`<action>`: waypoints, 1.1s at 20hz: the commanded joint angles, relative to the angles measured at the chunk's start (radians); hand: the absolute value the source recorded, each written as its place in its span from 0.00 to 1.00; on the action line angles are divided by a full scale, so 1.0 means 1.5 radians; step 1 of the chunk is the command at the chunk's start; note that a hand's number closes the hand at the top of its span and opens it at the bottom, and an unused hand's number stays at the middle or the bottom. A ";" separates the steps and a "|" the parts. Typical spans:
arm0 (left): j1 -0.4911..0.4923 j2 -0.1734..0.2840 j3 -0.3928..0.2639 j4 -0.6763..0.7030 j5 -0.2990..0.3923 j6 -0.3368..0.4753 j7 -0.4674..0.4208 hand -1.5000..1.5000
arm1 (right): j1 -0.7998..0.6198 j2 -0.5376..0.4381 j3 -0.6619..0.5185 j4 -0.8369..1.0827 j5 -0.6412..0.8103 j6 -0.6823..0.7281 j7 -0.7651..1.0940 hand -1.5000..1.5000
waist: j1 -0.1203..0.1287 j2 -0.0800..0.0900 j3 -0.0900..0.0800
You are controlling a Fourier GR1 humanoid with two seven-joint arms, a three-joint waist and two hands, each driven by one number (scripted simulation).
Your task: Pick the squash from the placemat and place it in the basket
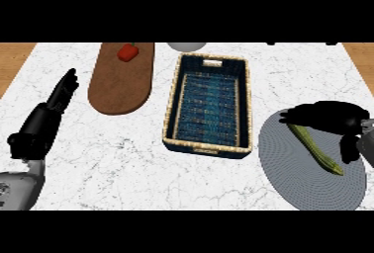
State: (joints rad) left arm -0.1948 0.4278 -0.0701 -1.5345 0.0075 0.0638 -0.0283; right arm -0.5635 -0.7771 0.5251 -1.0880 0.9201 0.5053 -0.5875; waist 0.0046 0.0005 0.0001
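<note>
Right robot hand (329,117) arched over squash (315,148) (fingers curled), left robot hand (53,111) resting flat

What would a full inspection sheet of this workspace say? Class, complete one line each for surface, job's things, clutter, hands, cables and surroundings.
Surface: white marbled counter with wood showing at both far corners.
Job's things: long green squash lying on the grey round placemat at the right; woven basket with a blue lining in the middle, nothing in it.
Clutter: brown oval board with a red pepper on its far end; pale round object at the far edge, cut off by the view.
Hands: left hand open at the left edge, fingers up, resting; right hand over the squash's far end, fingers curled above it, grip not seen.
Cables: nothing seen.
Surroundings: small dark bits of something at the far edge, right of the middle, cut off by the view.
</note>
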 commanded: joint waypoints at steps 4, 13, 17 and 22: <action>-0.015 -0.029 0.017 0.006 -0.021 -0.014 0.016 0.50 | 0.044 0.049 -0.035 0.018 0.046 -0.012 -0.015 0.00 | -0.003 0.000 0.000; 0.018 -0.053 0.019 -0.070 -0.041 -0.034 0.055 0.50 | -0.030 0.076 -0.073 0.142 0.110 -0.014 -0.084 0.00 | 0.005 0.000 0.000; 0.027 -0.056 0.033 -0.061 -0.057 -0.045 0.035 0.50 | 0.047 0.082 -0.078 0.110 0.136 -0.052 -0.070 0.00 | -0.001 -0.001 0.000; -0.007 -0.047 0.071 0.001 -0.059 -0.067 -0.002 0.50 | 0.005 0.108 -0.109 0.222 0.169 -0.095 -0.101 0.00 | 0.002 0.001 0.000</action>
State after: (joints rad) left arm -0.2040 0.3562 0.0190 -1.5423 -0.0632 -0.0257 -0.0087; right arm -0.5454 -0.6272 0.3896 -0.8514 1.1441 0.3961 -0.6862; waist 0.0063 -0.0005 -0.0026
